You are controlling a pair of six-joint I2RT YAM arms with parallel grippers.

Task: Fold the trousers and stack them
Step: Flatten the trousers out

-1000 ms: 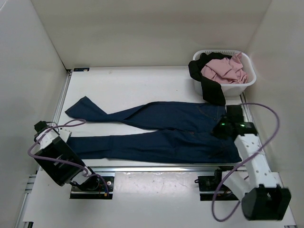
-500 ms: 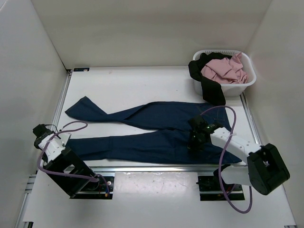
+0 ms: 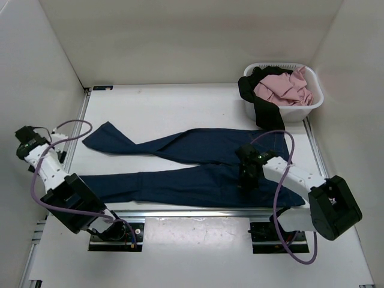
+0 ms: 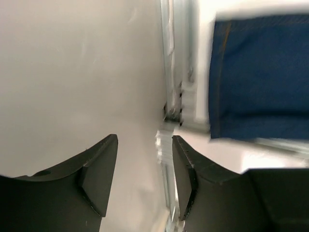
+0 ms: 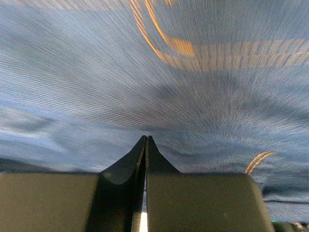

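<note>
The dark navy trousers (image 3: 198,165) lie flat on the white table, waist at the right, both legs running left. My right gripper (image 3: 247,179) is shut, its tips pressed down on the denim near the seat; in the right wrist view the closed fingertips (image 5: 146,141) touch blue denim (image 5: 154,72) with orange stitching, and no fold shows between them. My left gripper (image 3: 27,139) is open and empty by the left wall, off the cloth. In the left wrist view its gap (image 4: 145,179) faces the wall and rail, with a trouser leg end (image 4: 260,77) at the upper right.
A white basket (image 3: 312,103) at the back right holds a pink cloth (image 3: 282,87); a black garment (image 3: 264,111) hangs over its front, close to the trousers' waist. Metal rails run along the left (image 3: 75,129) and front (image 3: 192,213) table edges. White walls enclose the table.
My left arm has swung from the near leg's end back and left to the wall. My right gripper moved from the waist's right end onto the seat and is still moving there.
</note>
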